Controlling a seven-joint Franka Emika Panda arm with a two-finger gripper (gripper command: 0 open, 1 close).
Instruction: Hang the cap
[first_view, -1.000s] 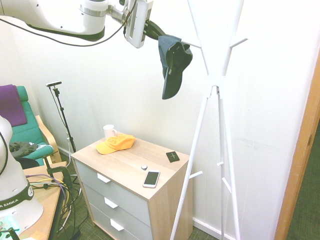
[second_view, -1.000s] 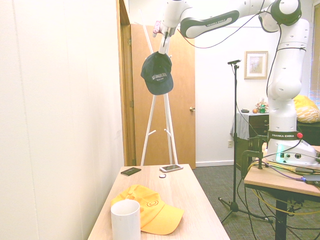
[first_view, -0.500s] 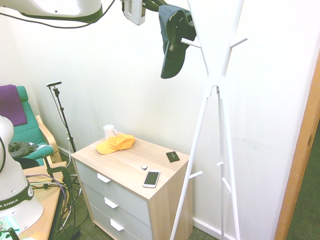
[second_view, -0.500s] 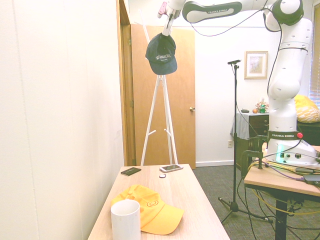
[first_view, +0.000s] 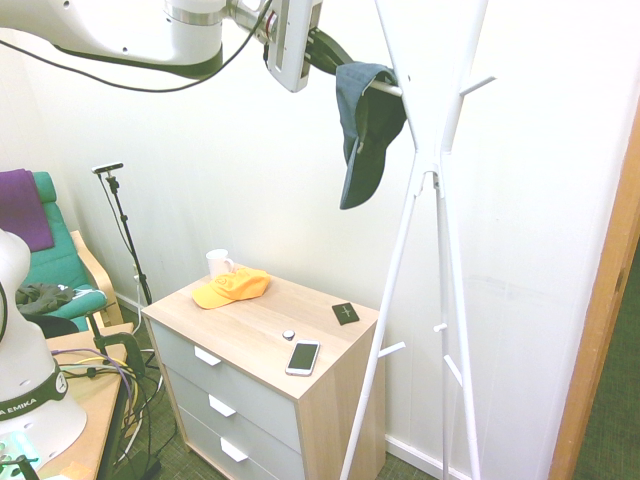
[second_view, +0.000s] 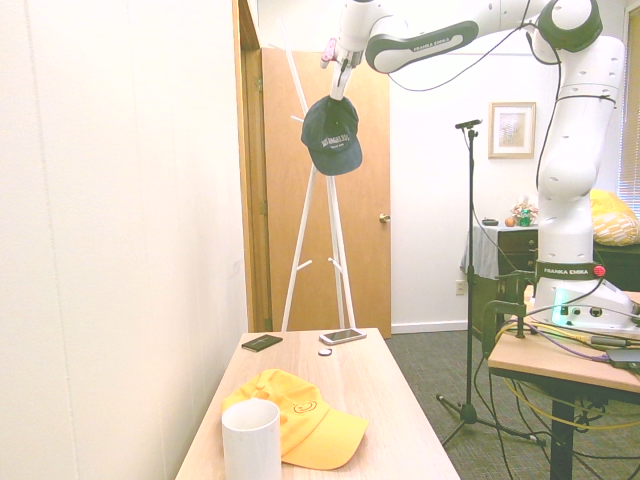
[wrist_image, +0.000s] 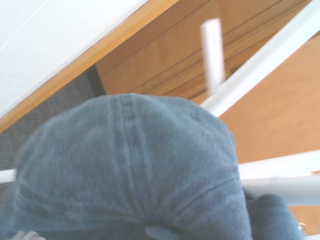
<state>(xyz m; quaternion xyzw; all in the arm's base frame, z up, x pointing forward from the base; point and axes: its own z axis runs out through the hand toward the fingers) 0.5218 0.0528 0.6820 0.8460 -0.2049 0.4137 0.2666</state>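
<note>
Up at the left-hand upper peg (first_view: 386, 89) of the stand (first_view: 431, 163), as seen in the first exterior view, the cap (first_view: 366, 135) has dropped from where it hung half a second ago and shifted toward the pole. Then, the peg's whole length showed in front of it; now the cap's upper edge seems to hide the outer end. I take that as the hooking move, the peg perhaps entering the cap's opening, though whether it bears any weight I cannot tell. The gripper (first_view: 345, 67) is closed on the cap near its upper edge, and the cap hangs below the fingertips, brim down, the lettering side toward the second exterior camera. Letting go probably should wait until the fabric is surely over the peg; otherwise it may slip off and fall.
</note>
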